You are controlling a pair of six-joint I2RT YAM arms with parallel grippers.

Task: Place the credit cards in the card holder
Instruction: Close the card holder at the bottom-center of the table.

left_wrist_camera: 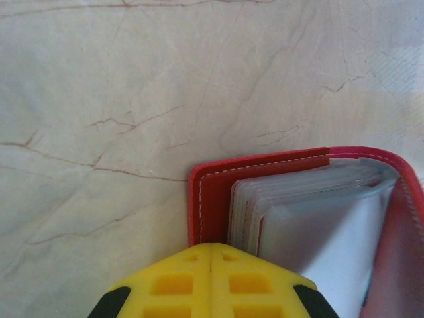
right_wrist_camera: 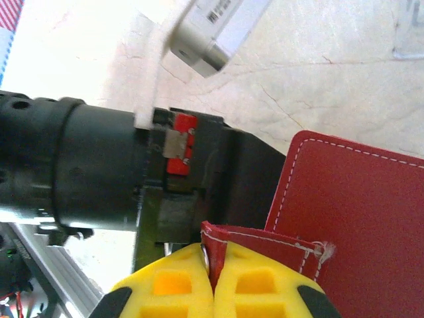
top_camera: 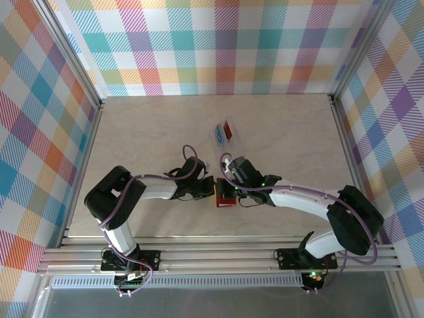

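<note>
Two end effectors meet at the card holder (top_camera: 225, 199). The right end effector (right_wrist_camera: 212, 257) pinches its red tab. The left end effector (left_wrist_camera: 211, 252) is shut tight at its edge. Pull gently to show the slots. The credit cards (top_camera: 224, 132) lie just behind it.

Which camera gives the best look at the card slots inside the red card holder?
The left wrist view: the card holder is open there, its pale slots facing the camera. The right wrist view shows its red outer cover and tab, pinched by the right gripper. The top view shows a small red patch, slots hidden.
</note>
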